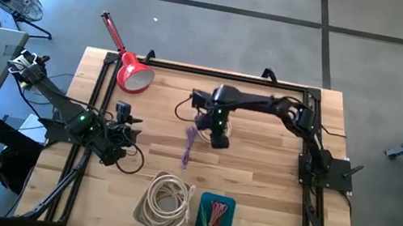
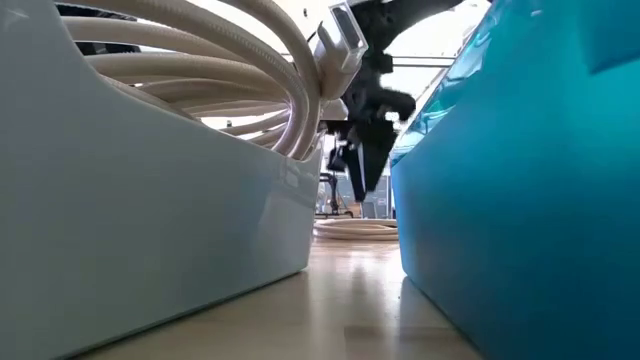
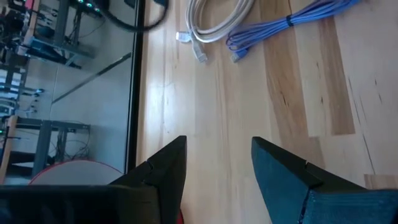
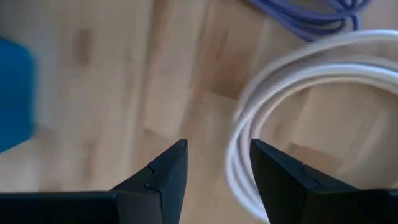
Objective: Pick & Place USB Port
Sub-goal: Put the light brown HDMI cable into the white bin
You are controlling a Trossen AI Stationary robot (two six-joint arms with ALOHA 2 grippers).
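Observation:
A purple cable bundle [image 1: 189, 145] lies on the wooden table near its middle; it also shows in the left wrist view [image 3: 292, 22] and the right wrist view [image 4: 311, 15]. A loose white cable coil [image 4: 249, 124] lies on the table beside it, also seen in the left wrist view [image 3: 211, 18] and the low view [image 2: 355, 228]. My right gripper [image 1: 218, 140] [image 4: 217, 146] is open above the table, over the edge of the white coil, and touches nothing. My left gripper [image 1: 125, 121] [image 3: 217, 140] is open and empty above the table near its left edge.
A white tray [image 1: 141, 216] [image 2: 150, 200] holding a thick cream cable coil and a blue tray [image 1: 231, 208] [image 2: 520, 200] holding red and green cables stand at the near edge. A red scoop-like object [image 1: 133, 73] lies at the far left. A black frame [image 1: 95, 112] borders the table.

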